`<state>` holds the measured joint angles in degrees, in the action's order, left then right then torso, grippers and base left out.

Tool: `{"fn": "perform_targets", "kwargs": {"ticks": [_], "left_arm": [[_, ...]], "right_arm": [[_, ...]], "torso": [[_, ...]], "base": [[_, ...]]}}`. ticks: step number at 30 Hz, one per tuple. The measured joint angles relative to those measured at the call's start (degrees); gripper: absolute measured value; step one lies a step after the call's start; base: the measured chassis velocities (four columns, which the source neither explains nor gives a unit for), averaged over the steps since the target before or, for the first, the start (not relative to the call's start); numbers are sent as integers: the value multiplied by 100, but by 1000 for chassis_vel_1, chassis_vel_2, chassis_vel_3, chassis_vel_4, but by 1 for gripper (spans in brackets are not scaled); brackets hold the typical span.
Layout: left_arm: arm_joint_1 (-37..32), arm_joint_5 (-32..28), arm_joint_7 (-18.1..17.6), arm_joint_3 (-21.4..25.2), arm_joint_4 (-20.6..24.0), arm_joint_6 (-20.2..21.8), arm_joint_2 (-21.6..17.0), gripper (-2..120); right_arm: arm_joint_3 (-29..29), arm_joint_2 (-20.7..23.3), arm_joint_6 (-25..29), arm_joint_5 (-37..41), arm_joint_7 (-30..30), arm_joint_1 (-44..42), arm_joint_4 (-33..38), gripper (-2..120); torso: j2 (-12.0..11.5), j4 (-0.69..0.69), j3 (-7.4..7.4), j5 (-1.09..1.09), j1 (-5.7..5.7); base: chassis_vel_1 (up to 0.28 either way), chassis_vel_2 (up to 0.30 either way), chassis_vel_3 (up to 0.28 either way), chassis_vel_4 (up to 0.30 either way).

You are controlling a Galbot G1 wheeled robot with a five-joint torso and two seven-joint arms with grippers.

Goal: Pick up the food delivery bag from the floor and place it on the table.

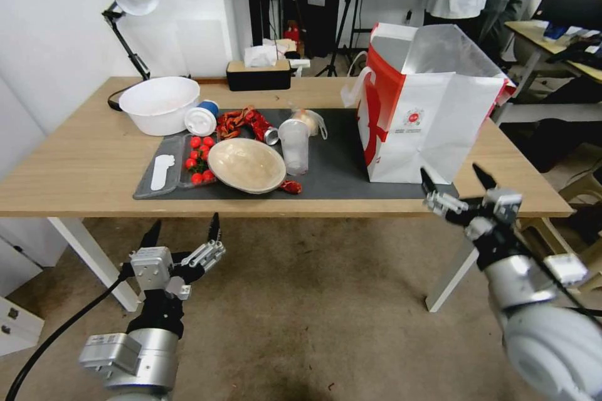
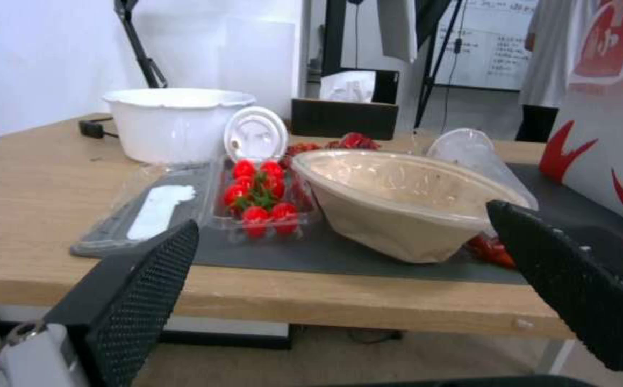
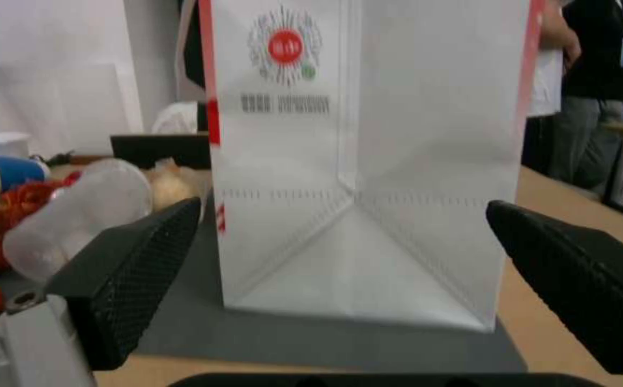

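The bag stands upright on the table, at the right end of the dark mat, its open top showing silver lining. A white handle hangs off its left side, and the small red logo faces me.

My right gripper hovers just in front of the bag's lower right corner, near the table's front edge. Its jaws are spread wide and hold nothing. From my right wrist, the bag sits between my two black fingertips, apart from both.

My left gripper hangs below the table's front edge, above the floor, jaws also apart and empty. From my left wrist I look across the mat at a tan bowl, a box of tomatoes and a white tub.
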<state>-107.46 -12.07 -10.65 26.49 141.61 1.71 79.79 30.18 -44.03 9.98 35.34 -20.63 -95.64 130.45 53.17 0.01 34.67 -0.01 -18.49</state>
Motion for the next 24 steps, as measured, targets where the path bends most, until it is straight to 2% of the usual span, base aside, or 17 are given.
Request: {"fn": "perform_targets", "kwargs": {"ticks": [9,19,24], "left_arm": [[137,20,234,-17,-429,-302,-27,100],[182,111,438,-19,-656,-448,-18,100],[235,105,427,7,-738,-451,-6,100]], "right_arm": [[-90,-601,166,-281,238,-534,-286,100],[-208,-949,267,-440,367,-493,-569,100],[-213,-964,295,-440,453,-473,-652,100]], "torso": [[0,0,0,0,0],[0,0,0,1,0],[0,0,0,0,-1]], "base": [[0,0,0,0],[0,0,0,0],[0,0,0,0]]}}
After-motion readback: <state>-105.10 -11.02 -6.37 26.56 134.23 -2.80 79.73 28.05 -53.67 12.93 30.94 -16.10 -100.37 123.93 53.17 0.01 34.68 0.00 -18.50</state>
